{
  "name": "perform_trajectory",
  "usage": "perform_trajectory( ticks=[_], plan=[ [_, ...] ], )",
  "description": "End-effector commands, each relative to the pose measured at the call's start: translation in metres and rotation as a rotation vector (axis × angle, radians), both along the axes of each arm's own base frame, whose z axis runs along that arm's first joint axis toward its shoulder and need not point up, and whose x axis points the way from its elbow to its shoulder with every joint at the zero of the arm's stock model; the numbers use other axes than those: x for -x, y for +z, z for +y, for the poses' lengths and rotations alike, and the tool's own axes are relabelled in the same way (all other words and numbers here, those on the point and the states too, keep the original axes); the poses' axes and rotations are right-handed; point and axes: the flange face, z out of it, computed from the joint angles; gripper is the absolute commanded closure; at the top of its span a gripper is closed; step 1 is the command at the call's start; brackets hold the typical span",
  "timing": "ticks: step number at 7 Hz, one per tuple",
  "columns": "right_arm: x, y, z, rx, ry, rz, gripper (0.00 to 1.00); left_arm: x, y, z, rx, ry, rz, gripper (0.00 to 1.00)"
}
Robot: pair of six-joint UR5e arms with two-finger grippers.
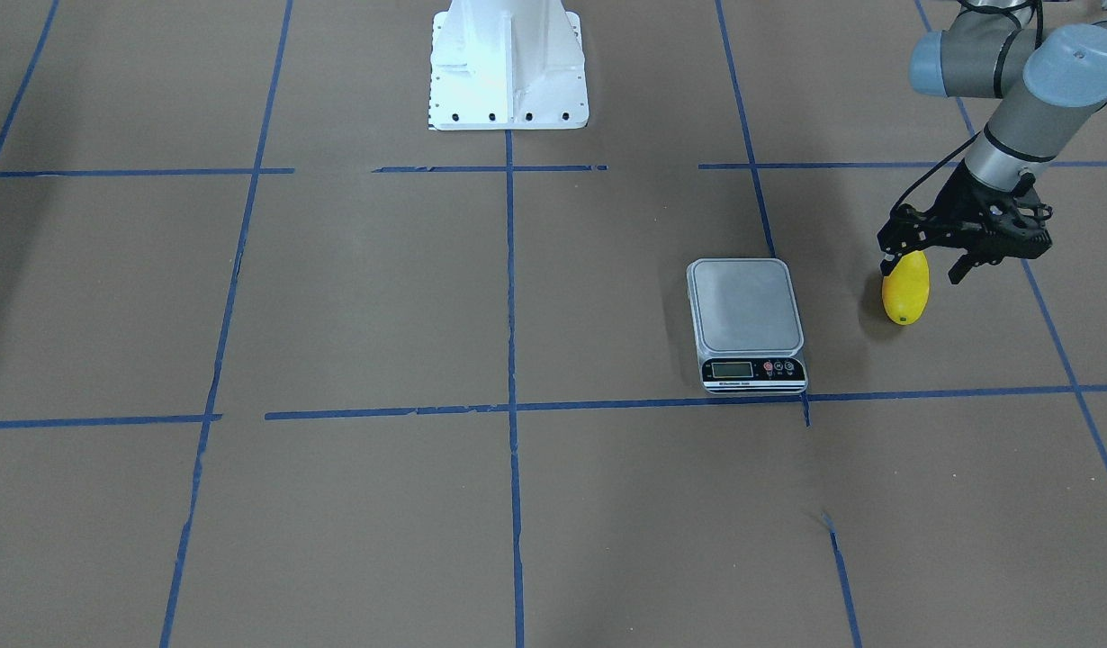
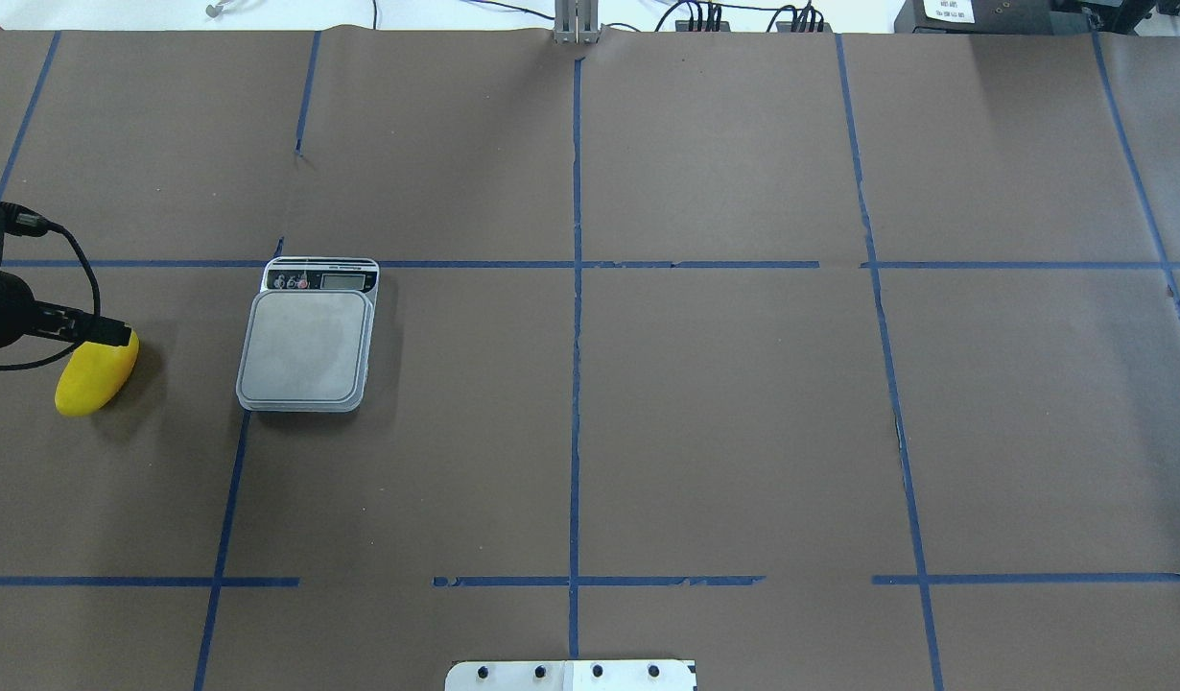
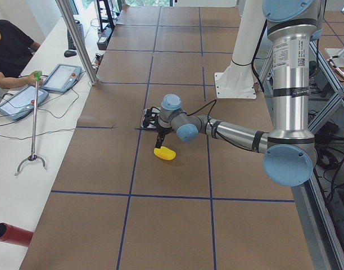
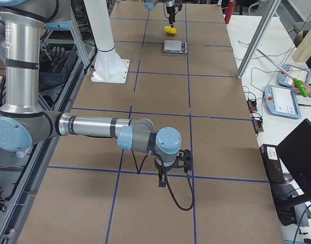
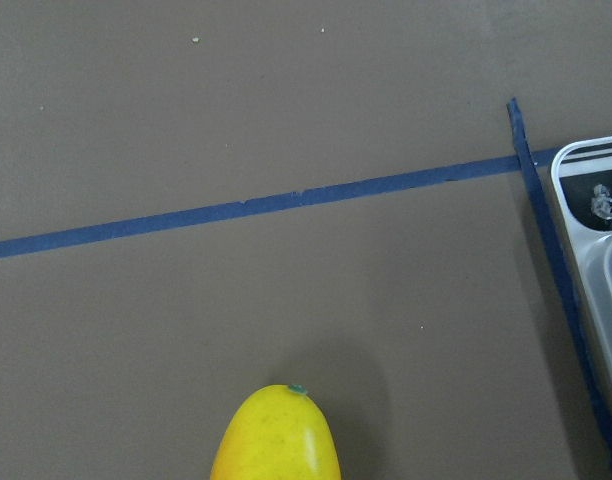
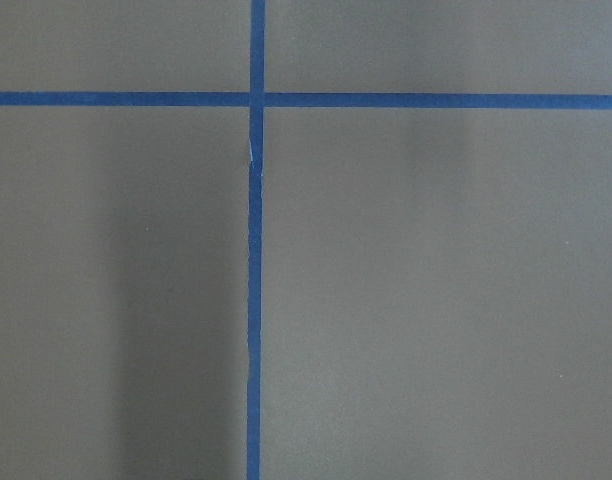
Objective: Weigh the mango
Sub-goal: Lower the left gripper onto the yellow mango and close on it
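Note:
The mango [image 1: 906, 290] is a small yellow oval fruit lying on the brown table paper, a short way from the silver scale [image 1: 747, 306] on the robot's left side. It also shows in the overhead view [image 2: 94, 376] and in the left wrist view [image 5: 278, 440], dark dot end up. My left gripper [image 1: 924, 268] is open and hangs over the mango's end nearest the robot, with one finger [image 1: 891, 265] at that tip. The scale's platform [image 2: 305, 345] is bare. My right gripper [image 4: 173, 163] shows only in the exterior right view, low over the table; it is open.
The robot's white base [image 1: 507, 67] stands at the table's middle rear. Blue tape lines [image 2: 576, 317] mark a grid on the brown paper. Operators' tablets [image 3: 20, 101] lie on the white bench beyond the table, and an operator holds a reach tool.

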Motion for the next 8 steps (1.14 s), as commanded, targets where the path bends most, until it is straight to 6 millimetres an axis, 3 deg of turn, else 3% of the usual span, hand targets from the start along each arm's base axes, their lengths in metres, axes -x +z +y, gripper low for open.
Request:
perform_trajectory(
  ticks=[1,4,7,8],
  plan=[
    [0.000,0.000,0.000,0.000,-0.001,0.000,0.00,-0.013,0.031,0.007,0.000,0.026,-0.001,0.00],
    [0.000,0.000,0.000,-0.001,0.000,0.000,0.00,-0.032,0.046,0.014,0.018,0.052,-0.025,0.00],
    [0.000,0.000,0.000,-0.001,0.000,0.000,0.00,-0.034,0.057,0.012,0.025,0.053,-0.039,0.00],
    [0.000,0.000,0.000,0.001,0.000,0.000,0.00,-0.035,0.055,0.011,0.023,0.053,-0.034,0.46]
  ],
)
